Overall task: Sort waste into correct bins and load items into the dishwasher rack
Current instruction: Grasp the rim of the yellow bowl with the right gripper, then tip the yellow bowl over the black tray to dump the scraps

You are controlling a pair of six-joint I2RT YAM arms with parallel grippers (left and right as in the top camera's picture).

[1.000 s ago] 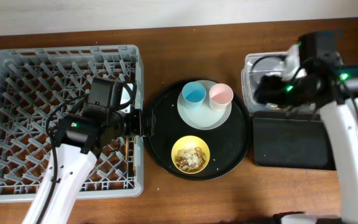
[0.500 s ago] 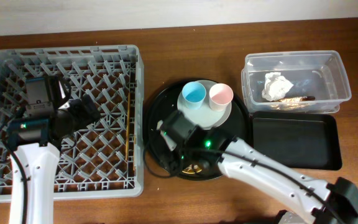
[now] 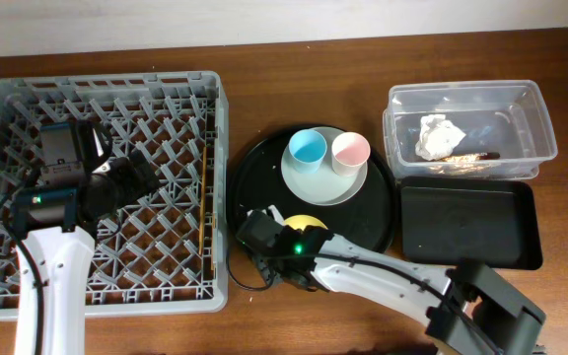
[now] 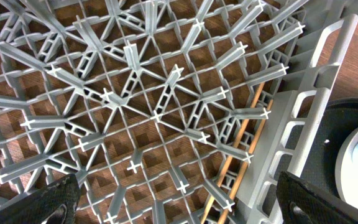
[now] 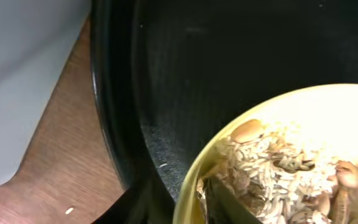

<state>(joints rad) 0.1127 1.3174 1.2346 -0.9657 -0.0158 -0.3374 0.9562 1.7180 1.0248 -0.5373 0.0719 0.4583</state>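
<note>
Two fingers of the right tool (image 5: pixel 185 202) are set astride the rim of the small yellow bowl (image 5: pixel 328 112) on the round black tray (image 5: pixel 229 56), seemingly for binning its food scraps (image 5: pixel 278 168); clamping cannot be told. The left tool (image 4: pixel 179 202) is held open over the dishwasher rack (image 4: pixel 135 93).

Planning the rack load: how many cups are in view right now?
2. The light blue cup and the pink cup stand side by side on the plate on the round black tray. None shows in the dishwasher rack, though part of it is hidden.
</note>
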